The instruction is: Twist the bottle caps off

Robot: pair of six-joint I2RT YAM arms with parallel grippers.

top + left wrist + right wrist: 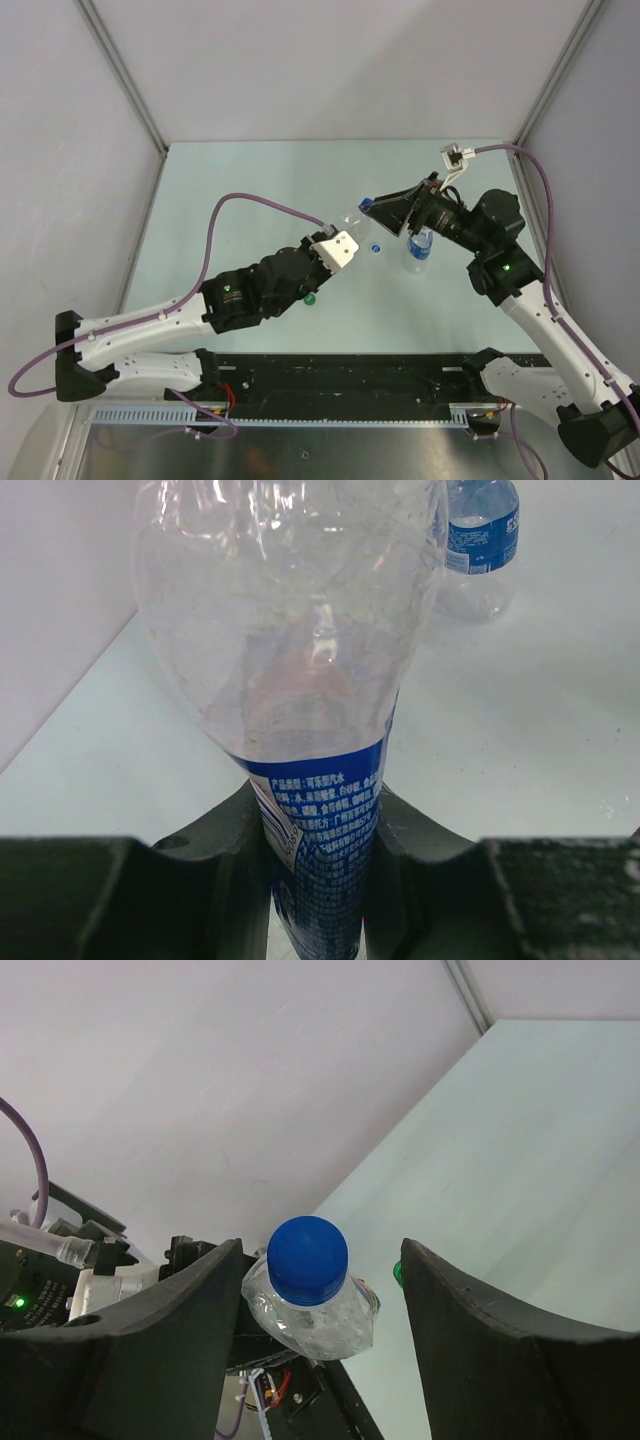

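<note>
My left gripper (340, 245) (318, 815) is shut on a clear bottle (290, 620) at its blue label and holds it tilted above the table. The bottle's blue cap (366, 203) (308, 1247) points at my right gripper (385, 212) (320, 1260). The right gripper is open, with a finger on each side of the cap and a gap on both sides. A second clear bottle with a blue label (420, 248) (480, 540) stands upright on the table. A small blue cap (376, 248) lies loose beside it. The white cap is out of view.
A small green thing (310, 298) (397, 1273) shows on the table, beside my left arm. The pale table (250, 190) has grey walls at the back and on both sides. A black rail (340, 375) runs along the near edge.
</note>
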